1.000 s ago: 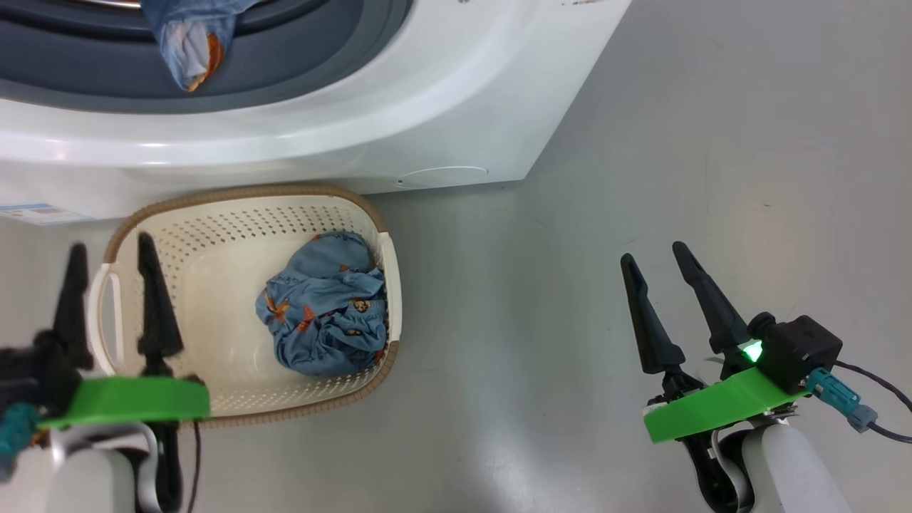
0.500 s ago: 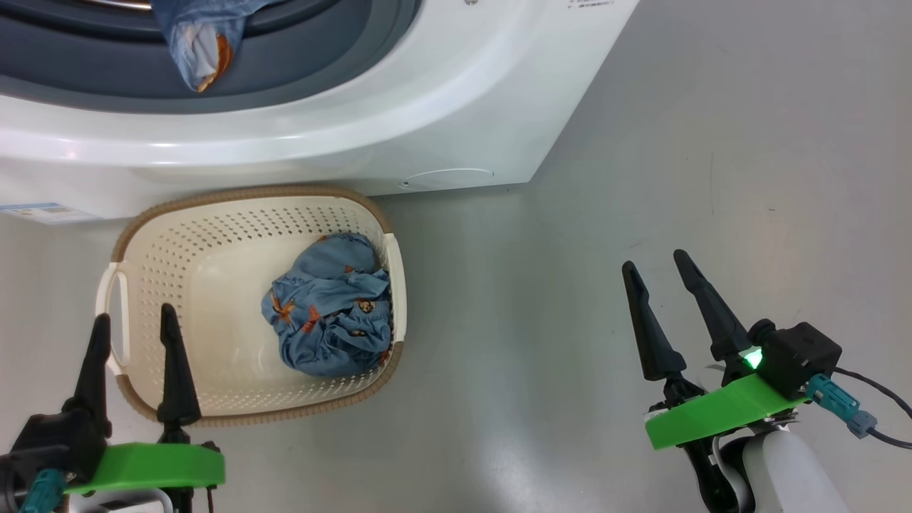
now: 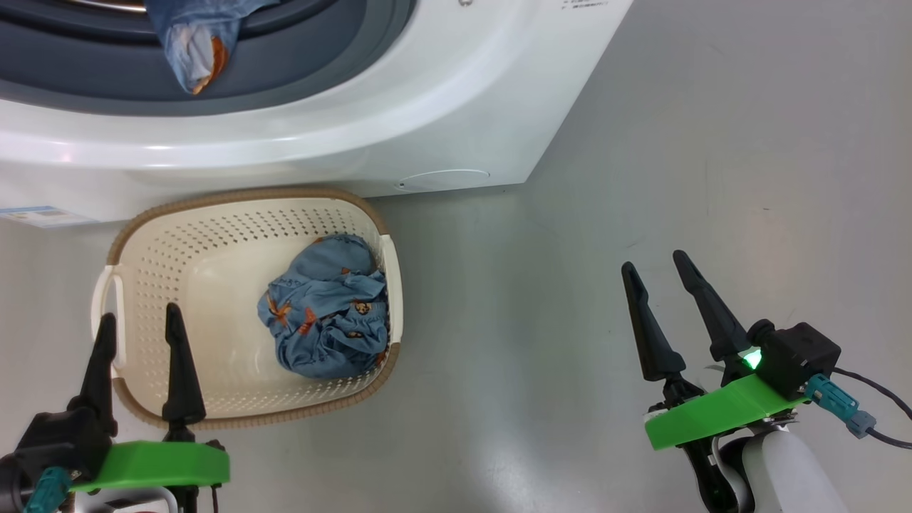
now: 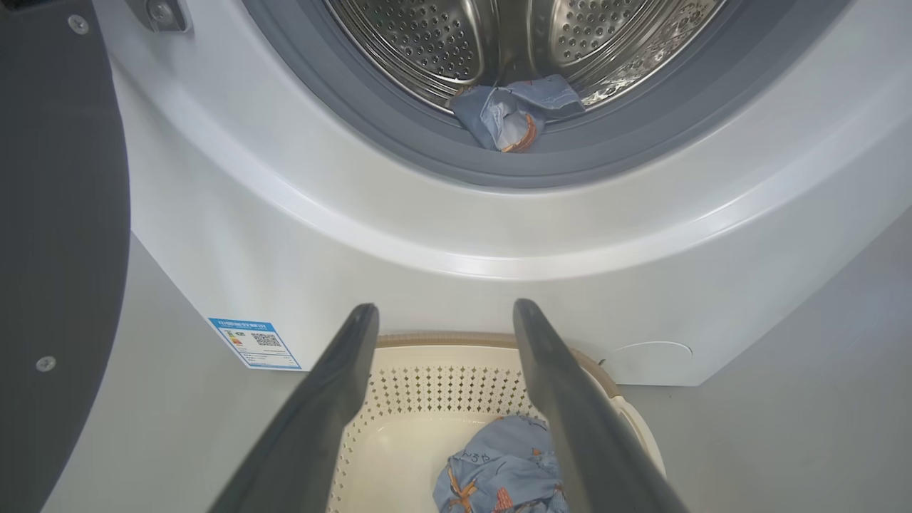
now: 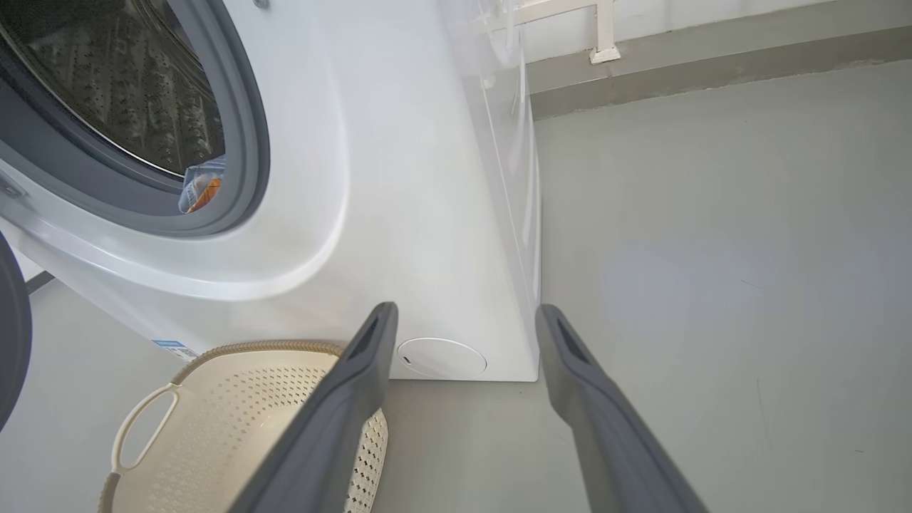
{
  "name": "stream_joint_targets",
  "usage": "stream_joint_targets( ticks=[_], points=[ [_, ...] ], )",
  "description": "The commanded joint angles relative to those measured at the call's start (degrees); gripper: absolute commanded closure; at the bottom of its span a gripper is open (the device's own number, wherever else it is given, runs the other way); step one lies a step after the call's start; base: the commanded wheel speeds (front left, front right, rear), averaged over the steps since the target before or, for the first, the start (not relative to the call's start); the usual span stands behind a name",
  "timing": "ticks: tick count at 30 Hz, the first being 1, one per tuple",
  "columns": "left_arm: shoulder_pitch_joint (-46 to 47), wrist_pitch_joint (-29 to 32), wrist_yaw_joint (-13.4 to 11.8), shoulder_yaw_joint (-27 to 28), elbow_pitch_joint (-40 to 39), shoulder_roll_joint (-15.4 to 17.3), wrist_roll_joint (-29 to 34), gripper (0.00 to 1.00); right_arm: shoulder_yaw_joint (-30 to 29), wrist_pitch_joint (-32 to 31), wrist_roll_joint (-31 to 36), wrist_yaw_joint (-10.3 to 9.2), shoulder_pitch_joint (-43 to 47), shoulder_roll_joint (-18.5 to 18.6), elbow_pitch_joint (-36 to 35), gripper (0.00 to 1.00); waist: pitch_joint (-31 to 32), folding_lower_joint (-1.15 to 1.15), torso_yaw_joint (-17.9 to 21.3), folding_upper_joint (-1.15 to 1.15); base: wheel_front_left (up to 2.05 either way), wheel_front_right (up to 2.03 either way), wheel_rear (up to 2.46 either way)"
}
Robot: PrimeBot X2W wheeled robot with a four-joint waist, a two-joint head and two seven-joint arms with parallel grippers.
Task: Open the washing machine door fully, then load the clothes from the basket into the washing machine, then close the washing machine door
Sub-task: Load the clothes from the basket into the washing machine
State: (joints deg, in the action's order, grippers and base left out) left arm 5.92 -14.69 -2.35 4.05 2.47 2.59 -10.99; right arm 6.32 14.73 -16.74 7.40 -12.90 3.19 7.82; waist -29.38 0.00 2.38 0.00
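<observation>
The washing machine (image 3: 427, 100) stands with its mouth uncovered; the washing machine door (image 4: 57, 249) is swung aside at the left. One blue printed garment (image 3: 192, 43) hangs over the grey gasket, half out of the drum (image 4: 442, 43). More of the clothes (image 3: 324, 313) lie bunched in the right half of the cream basket (image 3: 235, 194) on the floor before the machine. My left gripper (image 3: 139, 313) is open and empty over the basket's near left corner. My right gripper (image 3: 653, 261) is open and empty above bare floor, well right of the basket.
Grey floor (image 3: 677, 142) stretches to the right of the machine. A blue label sticker (image 4: 255, 342) marks the machine's lower front. A round service cap (image 5: 442, 358) sits at the machine's bottom corner. A wall base (image 5: 712, 50) runs behind.
My left gripper has drawn back from over the basket's left handle toward the near corner, then settled. The right gripper has stayed put. The clothes have not moved.
</observation>
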Motion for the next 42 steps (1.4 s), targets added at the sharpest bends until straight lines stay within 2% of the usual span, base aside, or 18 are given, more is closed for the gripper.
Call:
stream_joint_targets(
  ticks=[1, 13, 18, 28, 42],
  points=[
    [0.7, -0.3, -0.1, 1.9, -0.9, 0.5, -0.1, 0.00, 1.2, 0.3, 0.2, 0.09, 0.9, -0.3, -1.0, 0.00, 0.0, 0.00, 0.1, 0.00, 0.00, 0.00, 0.00],
    [7.1, -0.3, 1.3, 0.7, 0.8, 1.9, 0.7, 0.00, 1.9, 0.3, -0.4, 0.09, 0.5, -0.3, -0.7, 0.00, 0.0, 0.00, 0.9, 0.00, 0.00, 0.00, 0.00],
    [13.9, 1.2, 2.2, -0.7, 3.4, 3.4, 1.3, 0.00, 2.3, 0.3, -0.8, 0.09, 0.3, -0.3, -0.6, 0.00, 0.0, 0.00, 1.4, 0.00, 0.00, 0.00, 0.00],
    [28.4, 7.2, 4.5, -2.5, 13.6, 7.2, 1.6, 0.00, 2.8, 0.3, -1.7, 0.09, 0.1, -0.3, -0.6, 0.00, -0.6, 0.00, 3.4, 0.00, 0.00, 0.00, 0.00],
    [42.5, 12.9, 4.4, -1.8, 30.1, 11.7, 0.8, 0.00, 3.4, 0.3, -2.2, 0.09, -0.3, -0.3, -0.6, 0.00, -2.2, 0.00, 5.6, 0.00, 0.00, 0.00, 0.00]
  ],
)
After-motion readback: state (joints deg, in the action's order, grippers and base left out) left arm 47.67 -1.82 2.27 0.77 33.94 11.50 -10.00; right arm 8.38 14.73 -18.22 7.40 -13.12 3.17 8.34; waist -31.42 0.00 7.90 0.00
